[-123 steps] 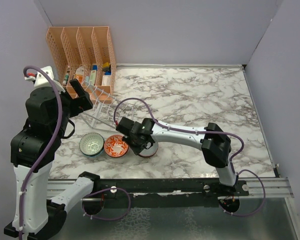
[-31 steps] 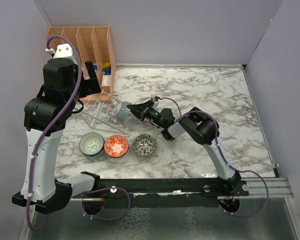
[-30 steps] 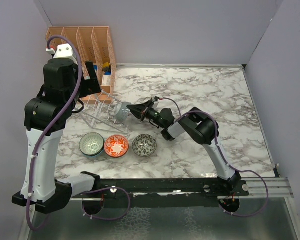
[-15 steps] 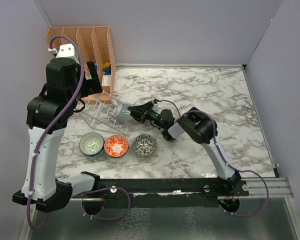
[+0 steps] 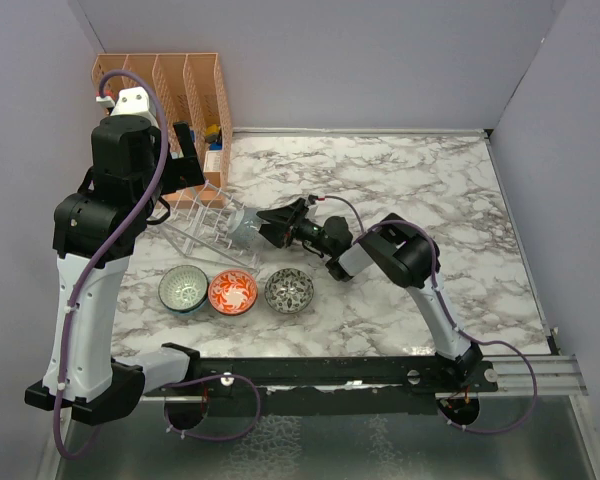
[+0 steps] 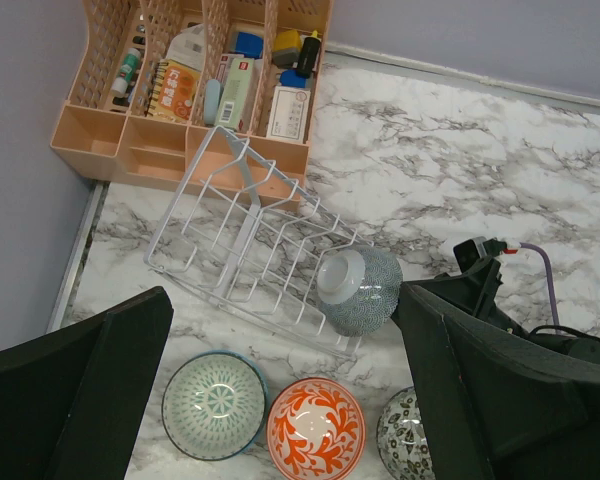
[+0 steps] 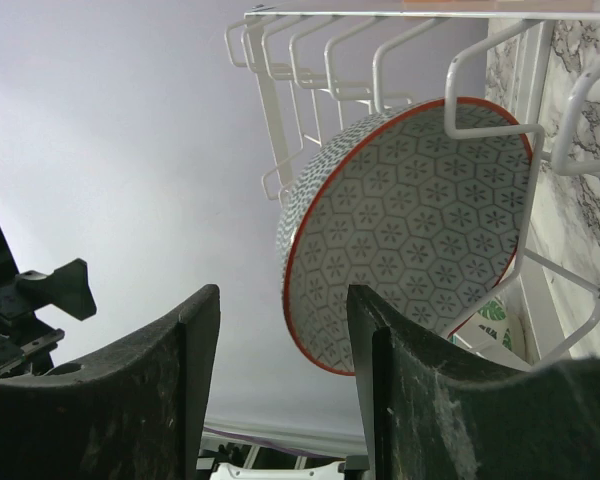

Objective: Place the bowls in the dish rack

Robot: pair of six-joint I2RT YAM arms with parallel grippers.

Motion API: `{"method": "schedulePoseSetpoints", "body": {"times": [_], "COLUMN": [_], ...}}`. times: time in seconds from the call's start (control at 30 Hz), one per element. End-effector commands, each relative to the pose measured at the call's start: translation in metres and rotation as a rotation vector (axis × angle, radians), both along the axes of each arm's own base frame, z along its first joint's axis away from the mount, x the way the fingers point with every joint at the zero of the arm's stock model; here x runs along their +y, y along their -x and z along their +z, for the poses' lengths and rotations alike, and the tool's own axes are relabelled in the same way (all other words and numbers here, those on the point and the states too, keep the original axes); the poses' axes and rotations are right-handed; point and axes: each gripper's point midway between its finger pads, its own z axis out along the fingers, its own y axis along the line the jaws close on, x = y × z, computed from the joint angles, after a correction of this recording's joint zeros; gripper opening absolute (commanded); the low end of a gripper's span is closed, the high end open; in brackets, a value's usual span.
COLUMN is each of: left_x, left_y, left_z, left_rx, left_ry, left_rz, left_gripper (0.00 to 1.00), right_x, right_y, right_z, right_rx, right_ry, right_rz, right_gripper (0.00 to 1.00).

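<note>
Seen from above, the dish rack (image 5: 195, 232) held a grey-blue bowl (image 5: 243, 224) on edge at its right end; the teal bowl (image 5: 183, 289), orange bowl (image 5: 232, 292) and dark-patterned bowl (image 5: 289, 290) sat in a row on the table (image 5: 430, 200). In the left wrist view, the left gripper (image 6: 282, 293) hung wide apart, high over the rack. In the right wrist view, the right gripper (image 7: 283, 300) gaped, gripping nothing, its fingers (image 7: 130, 400) covering part of that bowl's rim.

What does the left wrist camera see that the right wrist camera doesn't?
Only the left wrist view shows the orange bowl on the table, and the grey-blue outside of the racked bowl. Only the right wrist view shows that bowl's star-patterned inside, with its red rim. Both views show the rack holding that bowl on its side.
</note>
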Motion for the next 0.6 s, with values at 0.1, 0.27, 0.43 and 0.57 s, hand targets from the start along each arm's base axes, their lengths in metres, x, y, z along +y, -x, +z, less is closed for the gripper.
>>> {"method": "schedulePoseSetpoints", "body": {"times": [0.1,0.27,0.43,0.57], "left_x": [-0.002,-0.001,0.000,0.001], "left_y": [0.003,0.005,0.007,0.010], "left_z": [0.009,0.012,0.016,0.018], "left_rx": [-0.039,-0.047,-0.067,-0.074], "left_ry": [0.023,0.030,0.031,0.032], "left_rz": [-0.013,-0.010,-0.009,-0.008], "left_gripper": [0.99,0.99,0.99,0.99], "right_x": [-0.017,-0.028,-0.046,-0.058], "right_y": [0.013,0.031,0.049,0.060], "right_z": [0.038,0.027,0.016,0.011], "right_rx": [-0.121,-0.111,-0.089,-0.138], "right_ry": [-0.012,0.069,0.146,0.300], "right_rz": [0.021,0.055,0.065,0.097], "right_gripper": [0.56,0.74,0.74,0.74]}}
